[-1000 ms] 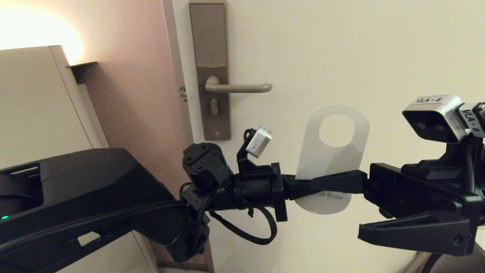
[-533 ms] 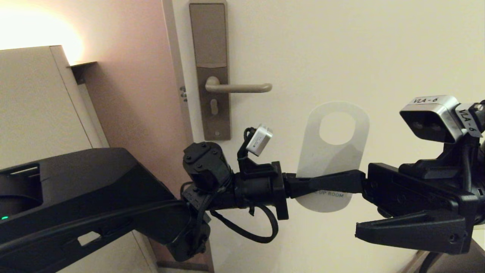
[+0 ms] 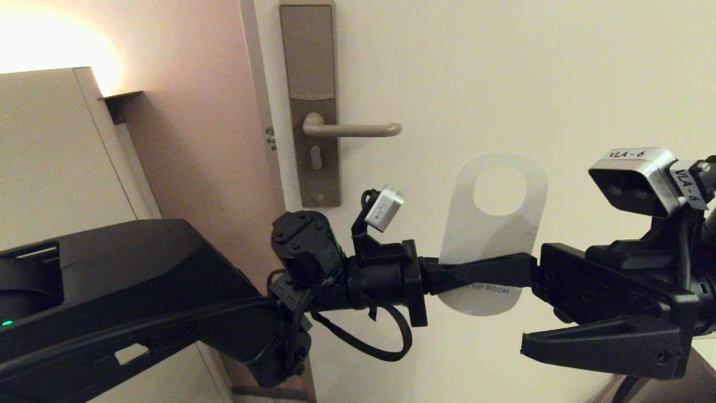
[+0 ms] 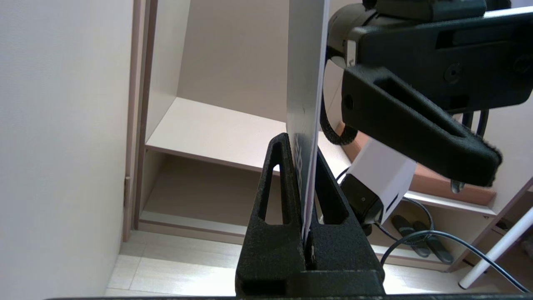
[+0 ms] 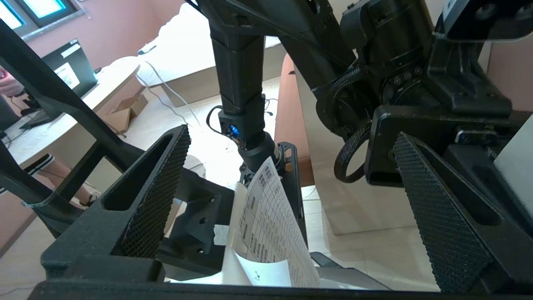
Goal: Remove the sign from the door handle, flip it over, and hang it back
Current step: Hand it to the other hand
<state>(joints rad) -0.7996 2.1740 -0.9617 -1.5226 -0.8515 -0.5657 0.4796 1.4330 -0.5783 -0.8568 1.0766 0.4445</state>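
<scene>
The sign (image 3: pixel 492 235) hangs in the air in front of the door, right of and below the door handle (image 3: pixel 352 130). Its white side faces me, with "UP ROOM" showing and the oval hole at the top. My left gripper (image 3: pixel 447 277) is shut on the sign's lower left part; the left wrist view shows the sign (image 4: pixel 306 83) edge-on, pinched between the fingers of the left gripper (image 4: pixel 304 146). My right gripper (image 3: pixel 491 309) is wide open at the sign's lower right, with its upper finger lying across the sign's front. In the right wrist view the right gripper (image 5: pixel 291 137) holds nothing.
The handle sits on a tall brown lock plate (image 3: pixel 310 67) on the cream door (image 3: pixel 559 84). A beige cabinet (image 3: pixel 56 157) stands at the left, beside a pink wall. A printed sheet (image 5: pixel 266 225) lies below the right gripper on my base.
My right gripper has drifted a little to the left, still open. The sign and my left gripper have barely moved.
</scene>
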